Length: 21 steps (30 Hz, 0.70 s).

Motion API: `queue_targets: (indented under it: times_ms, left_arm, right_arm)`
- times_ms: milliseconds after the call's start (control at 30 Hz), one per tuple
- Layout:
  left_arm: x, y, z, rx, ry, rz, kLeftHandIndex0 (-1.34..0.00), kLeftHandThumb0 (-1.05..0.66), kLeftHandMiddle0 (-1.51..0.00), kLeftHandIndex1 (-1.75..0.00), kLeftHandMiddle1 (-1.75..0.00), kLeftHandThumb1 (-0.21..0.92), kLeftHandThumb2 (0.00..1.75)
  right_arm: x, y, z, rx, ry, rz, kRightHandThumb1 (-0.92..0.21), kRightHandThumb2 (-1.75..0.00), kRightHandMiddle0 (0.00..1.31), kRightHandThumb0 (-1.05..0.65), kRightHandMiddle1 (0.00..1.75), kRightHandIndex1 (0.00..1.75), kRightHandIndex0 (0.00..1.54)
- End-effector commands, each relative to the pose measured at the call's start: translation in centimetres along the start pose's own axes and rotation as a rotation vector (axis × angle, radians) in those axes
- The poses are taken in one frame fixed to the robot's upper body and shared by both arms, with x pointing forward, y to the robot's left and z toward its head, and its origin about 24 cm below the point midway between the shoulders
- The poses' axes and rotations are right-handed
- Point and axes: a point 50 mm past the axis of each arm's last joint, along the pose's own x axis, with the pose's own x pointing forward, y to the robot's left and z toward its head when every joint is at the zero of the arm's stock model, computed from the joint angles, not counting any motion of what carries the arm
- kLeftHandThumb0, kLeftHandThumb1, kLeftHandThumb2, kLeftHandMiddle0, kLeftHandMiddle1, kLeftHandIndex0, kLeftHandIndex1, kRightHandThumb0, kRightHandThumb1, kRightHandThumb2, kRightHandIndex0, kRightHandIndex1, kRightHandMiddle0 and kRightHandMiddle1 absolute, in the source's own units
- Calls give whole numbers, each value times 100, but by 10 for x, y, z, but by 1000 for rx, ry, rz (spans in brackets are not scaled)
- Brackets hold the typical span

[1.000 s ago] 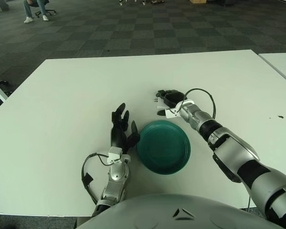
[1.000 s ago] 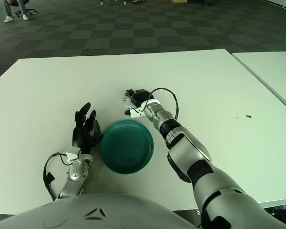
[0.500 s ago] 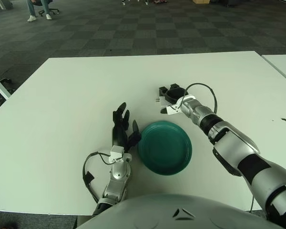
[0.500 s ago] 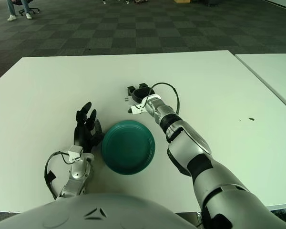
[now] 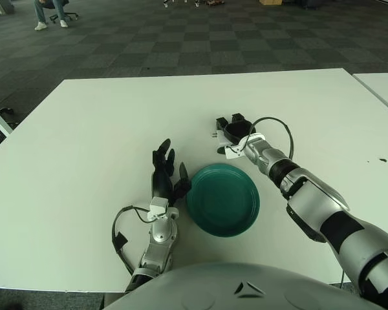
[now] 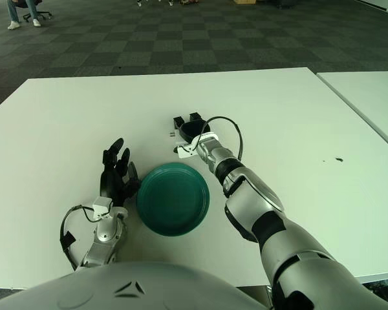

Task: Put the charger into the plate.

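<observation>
Green was the plate (image 5: 222, 199), lying flat on the white table (image 5: 84, 148) just in front of the robot's chest, and nothing lay in it. Your right hand (image 5: 235, 128) was reached out beyond the plate's far rim, and the charger (image 5: 227, 152) appeared as a small white block right under and against that hand, on the side nearer the plate. You could not tell from either eye view whether the dark fingers had closed on the block or only stood over it; they looked curled around a hollow, with the block between fingers and thumb, so the grip stayed uncertain. The dark tip of the thumb lay at the block's near edge, and the block sat low, at or just above the table.

The relation that mattered for you: the charger lay beyond the plate, a little right of its centre, close to the rim but apart from it. The path into the plate therefore ran straight back toward the robot's body. The block's long axis could not be made out.

Your right hand was plainly the nearer one. Your left hand (image 5: 164, 172) hovered above the table with its fingers spread and holding nothing, beside the plate's left rim.
</observation>
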Motion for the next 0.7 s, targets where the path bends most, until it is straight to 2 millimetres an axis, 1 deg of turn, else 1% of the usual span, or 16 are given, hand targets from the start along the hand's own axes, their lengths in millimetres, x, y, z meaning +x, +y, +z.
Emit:
queue_targets:
  times_ms: [0,100,233,300,400,433,567,600,633,667]
  left_arm:
    - [-31,-3,-36,24,198,29,0,-93,-36,-73,-1,92,96]
    - [-31,-3,-36,23,197,28,0,-93,-37,-73,-1,92,96]
    - [-31,-2,-35,29,196,24,0,-93,-37,-73,-1,92,96]
    - [-32,-2,-35,33,194,23,0,-94,-37,-72,-1,92,97]
    - [-32,-2,-35,39,187,25,0,-95,-36,-70,0,92,97]
    - [-32,-2,-34,41,185,26,0,-95,-36,-70,0,92,97]
    - [-33,-3,-33,55,181,32,0,-97,-34,-68,0,92,97]
    - [-33,-3,-33,57,185,35,0,-97,-33,-67,0,92,97]
    - [-32,-3,-34,58,188,37,0,-97,-33,-67,0,92,97]
    - [-32,-3,-34,59,190,38,0,-97,-33,-68,0,92,96]
  right_arm:
    - [-32,67,-22,-38,116,242,-68,-85,35,-39,175,175,63]
    - [-30,62,-25,-39,132,220,-68,-85,35,-39,175,175,63]
    - [-27,51,-34,13,164,179,-69,-84,34,-39,175,175,62]
    - [-22,40,-36,36,160,150,-68,-85,35,-39,175,175,62]
    - [-12,14,-39,64,151,100,-66,-87,36,-39,175,175,63]
    - [-9,9,-39,67,149,90,-66,-88,36,-39,175,175,63]
    - [2,-30,-39,75,118,-12,-65,-89,37,-39,175,175,68]
    - [6,-46,-37,79,101,-56,-65,-89,37,-39,175,175,69]
    - [8,-56,-35,83,89,-85,-65,-90,37,-39,175,175,69]
    - [9,-62,-34,85,83,-101,-64,-90,37,-39,175,175,70]
